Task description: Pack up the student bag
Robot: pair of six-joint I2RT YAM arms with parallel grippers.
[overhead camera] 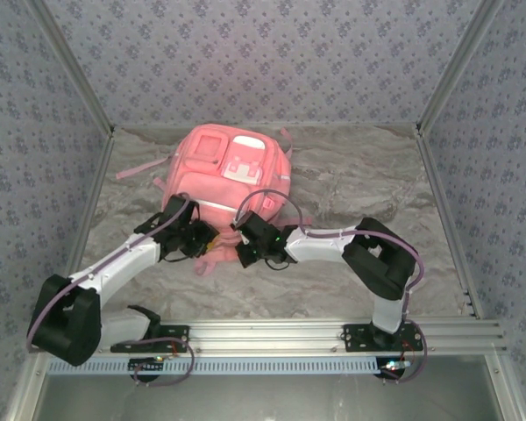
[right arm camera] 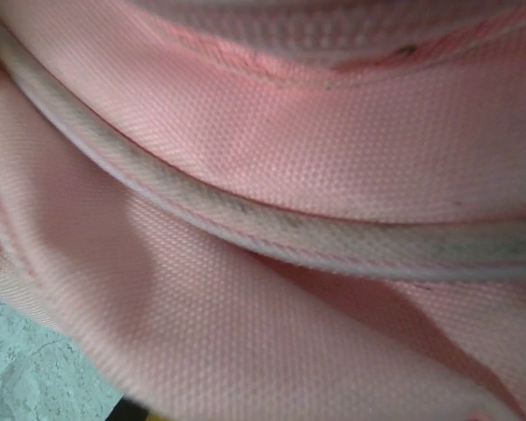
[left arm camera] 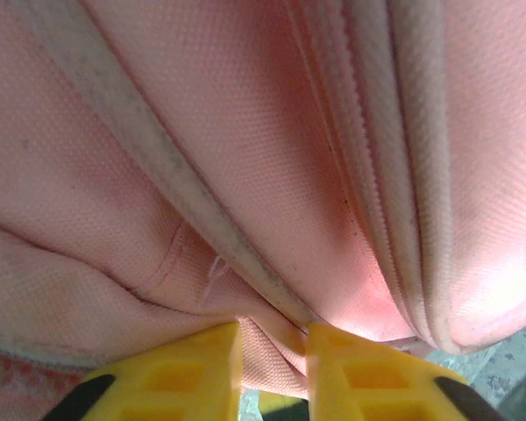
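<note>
- Left gripper point(left arm camera: 273, 340) of mine is clenched on a fold of the student bag point(overhead camera: 228, 167). Pink fabric is pinched between the yellow fingers point(left arm camera: 202, 368), just beside a white piping seam point(left arm camera: 158, 167).
- My right gripper point(overhead camera: 245, 239) is clenched at the bag's near edge; I cannot tell whether it has fabric caught.
- The bag lies at 12 o'clock from both grippers, mid-table point(overhead camera: 368, 189), close to the back wall point(overhead camera: 263, 61).
- The widest bare room is at 3 o'clock of the bag. The strip at 9 o'clock is narrower, and a strap point(overhead camera: 136, 171) trails there toward the left wall point(overhead camera: 26, 175).
- At 6 o'clock, bare tabletop runs to the metal rail point(overhead camera: 289, 331).
- The white patch point(overhead camera: 245, 165) on the bag's front is too small for me to read.
</note>
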